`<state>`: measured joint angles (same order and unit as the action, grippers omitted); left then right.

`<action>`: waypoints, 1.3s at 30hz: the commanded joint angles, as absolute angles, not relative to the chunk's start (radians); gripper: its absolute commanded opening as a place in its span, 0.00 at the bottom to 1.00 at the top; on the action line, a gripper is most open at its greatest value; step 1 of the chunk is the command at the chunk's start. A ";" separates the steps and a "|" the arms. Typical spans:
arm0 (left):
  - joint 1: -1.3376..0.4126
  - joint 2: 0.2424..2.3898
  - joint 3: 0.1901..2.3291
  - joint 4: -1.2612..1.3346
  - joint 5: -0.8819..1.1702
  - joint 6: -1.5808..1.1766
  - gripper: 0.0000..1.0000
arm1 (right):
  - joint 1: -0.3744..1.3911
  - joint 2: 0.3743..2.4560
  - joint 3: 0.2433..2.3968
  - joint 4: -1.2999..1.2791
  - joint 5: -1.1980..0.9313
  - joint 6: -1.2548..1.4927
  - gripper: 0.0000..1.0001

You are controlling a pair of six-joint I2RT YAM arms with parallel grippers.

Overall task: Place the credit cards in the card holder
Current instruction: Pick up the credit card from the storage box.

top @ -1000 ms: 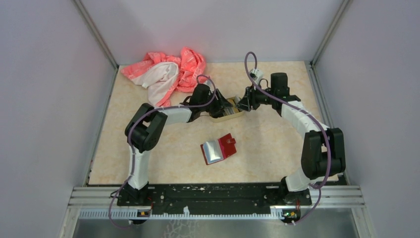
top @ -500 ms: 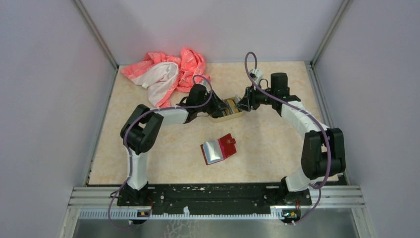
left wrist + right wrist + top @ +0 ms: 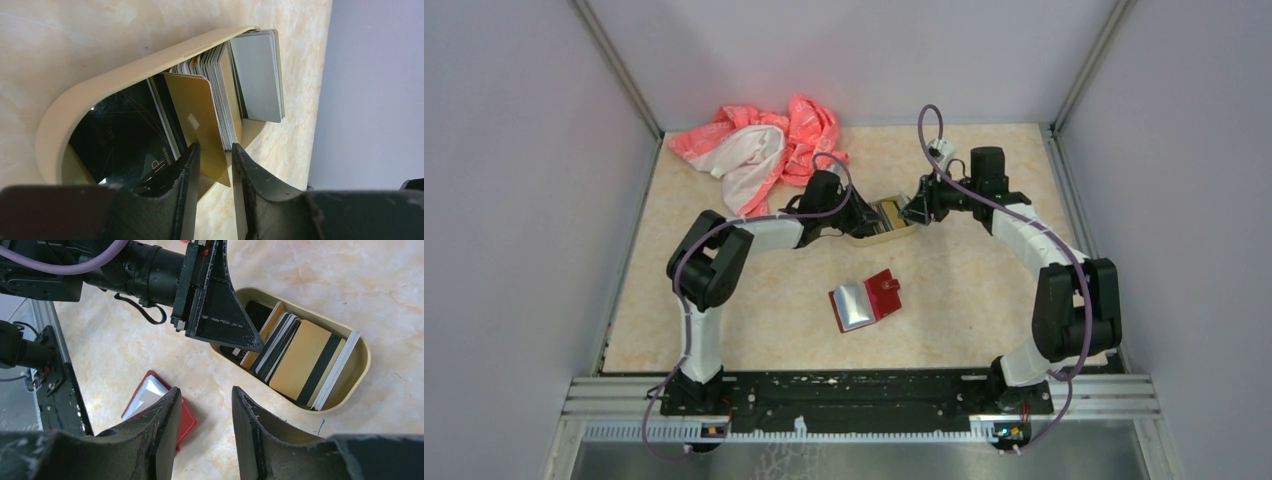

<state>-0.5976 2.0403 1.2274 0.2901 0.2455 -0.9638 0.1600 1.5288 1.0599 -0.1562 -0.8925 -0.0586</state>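
The credit cards stand packed on edge in a tan tin tray [image 3: 892,222], also seen in the right wrist view [image 3: 305,360]. My left gripper [image 3: 215,147] reaches into the tray [image 3: 75,100]. Its jaws stand narrowly apart around a tilted yellow-gold card [image 3: 195,110]. The card leans on the left finger, with a gap to the right one. A dark card [image 3: 120,135] and a grey card [image 3: 257,75] flank it. The card holder [image 3: 865,300] lies open on the table, apart from both grippers. My right gripper [image 3: 205,392] is open and empty, above the right end of the tray.
A pink and white cloth [image 3: 759,150] lies crumpled at the back left. Grey walls close in the table at the back and both sides. The left gripper [image 3: 861,218] and right gripper [image 3: 914,212] face each other across the tray.
The left arm has drawn back a little to the left, its gripper still at the tray. The right arm, the card holder and the tray have not moved.
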 commanded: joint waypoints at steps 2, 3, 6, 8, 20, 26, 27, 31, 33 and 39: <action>-0.591 2.012 1.225 0.267 0.219 -0.932 0.31 | 0.147 1.495 1.065 -0.118 -0.923 -0.058 0.42; -0.591 2.002 1.216 0.268 0.215 -0.929 0.29 | 0.147 1.495 1.066 -0.118 -0.924 -0.058 0.42; -0.591 1.976 1.193 0.279 0.210 -0.919 0.20 | 0.148 1.498 1.067 -0.119 -0.928 -0.058 0.42; -0.591 1.965 1.183 0.281 0.209 -0.914 0.16 | 0.149 1.500 1.067 -0.120 -0.929 -0.058 0.42; -0.575 1.920 1.096 0.376 0.262 -0.849 0.09 | 0.148 1.511 1.063 -0.123 -0.941 -0.062 0.42; -0.569 1.880 1.068 0.345 0.231 -0.732 0.00 | 0.149 1.540 1.058 -0.112 -0.997 -0.066 0.42; -0.569 1.870 1.062 0.342 0.226 -0.716 0.00 | 0.151 1.546 1.059 -0.112 -1.007 -0.066 0.42; -0.570 1.829 1.020 0.375 0.223 -0.660 0.00 | 0.164 1.567 1.054 -0.111 -1.034 -0.084 0.47; -0.569 1.805 0.985 0.412 0.219 -0.640 0.00 | 0.176 1.577 1.052 -0.110 -1.034 -0.095 0.50; -0.559 1.787 0.921 0.543 0.266 -0.562 0.00 | 0.189 1.620 1.018 0.059 -1.023 -0.027 0.61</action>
